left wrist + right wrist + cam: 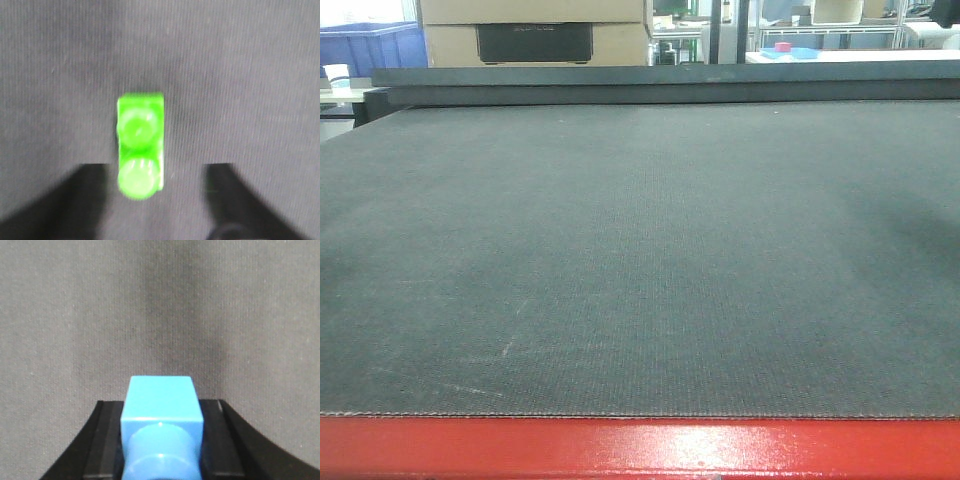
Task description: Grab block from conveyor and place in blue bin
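**A:** From the front I get the red frame (640, 445), then the wide grey conveyor (640, 250). Where are the blocks?

**B:** Only the wrist cameras show them. The right gripper (160, 406) is clamped on a blue block (160, 392), with open belt beyond. The left gripper (157, 170) is spread, and a green block (140, 145) lies on the belt between its fingers, closer to one.

**A:** And the blue bin (370, 45)?

**B:** Far back, past the belt's far edge, beside the cardboard boxes (535, 30)

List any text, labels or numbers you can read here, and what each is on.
Nothing reads clearly.
Dark panel on the cardboard box: faint lettering, too blurred to read.
Paper cup: print too small.
No markings: green block, blue block, conveyor.
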